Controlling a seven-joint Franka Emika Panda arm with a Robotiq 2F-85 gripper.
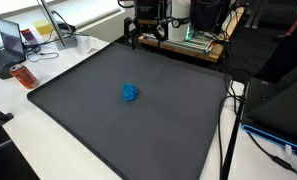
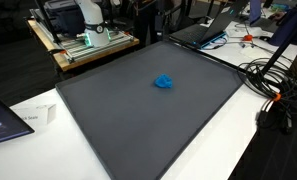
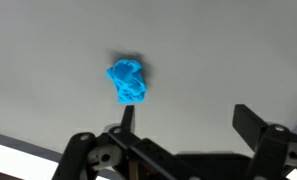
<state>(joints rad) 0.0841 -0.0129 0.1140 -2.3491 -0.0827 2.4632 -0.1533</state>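
A small crumpled blue object point(image 1: 130, 93) lies near the middle of a large dark grey mat point(image 1: 88, 120). It also shows in an exterior view point(image 2: 165, 82) on the mat point(image 2: 118, 120). In the wrist view the blue object point(image 3: 128, 81) lies just beyond the left fingertip, apart from it. My gripper point(image 3: 187, 110) is open and empty, with bare mat between its fingers. In an exterior view the gripper point(image 1: 149, 36) hangs above the mat's far edge, well away from the blue object.
The mat lies on a white table point(image 1: 8, 150). A laptop point(image 1: 10, 45) and an orange item point(image 1: 25, 76) are beside one corner. Black cables point(image 2: 273, 85) lie along another side. A wooden stand with equipment point(image 2: 88, 45) is behind the mat.
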